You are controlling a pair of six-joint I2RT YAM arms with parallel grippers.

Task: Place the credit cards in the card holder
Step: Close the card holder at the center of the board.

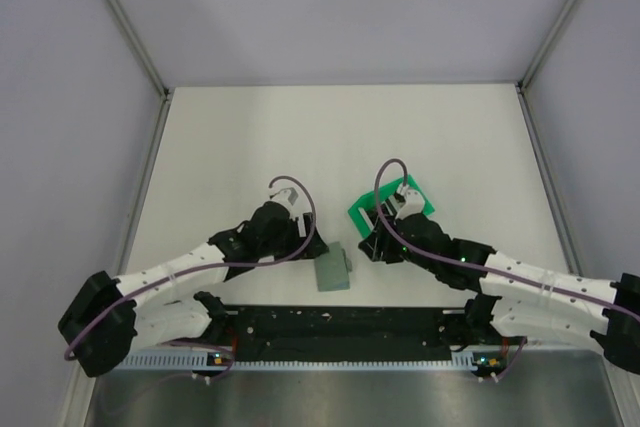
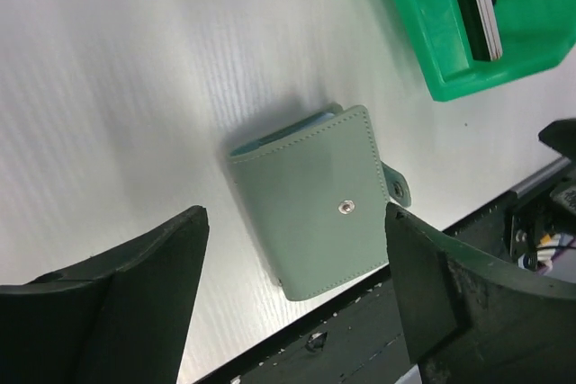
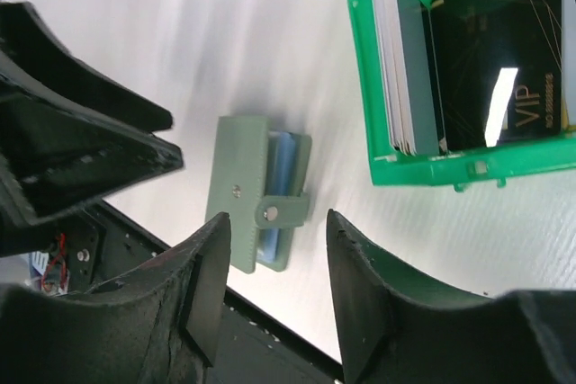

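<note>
fingers (image 2: 135, 294) of left gripper (image 2: 295, 231) and right gripper (image 3: 279, 222) spread wide, empty. one card holder (image 2: 310, 204) lies on the table (image 2: 108, 87) near both. credit cards (image 3: 504, 69) stand in one green bin (image 3: 468, 170), stack cut off, uncountable.

Right gripper (image 3: 277, 245) has its fingers spread with nothing between them. Seen past the gap, the card holder (image 3: 236, 188) lies flat on the white table (image 3: 180, 24), folded, with a light blue edge showing and the snap tab sticking out. The green bin (image 3: 359, 87) at upper right holds credit cards (image 3: 400, 69) standing on edge, with a black VIP card (image 3: 495, 60) facing the camera. Left gripper (image 3: 175, 139) is at the left edge, near the holder.
</note>
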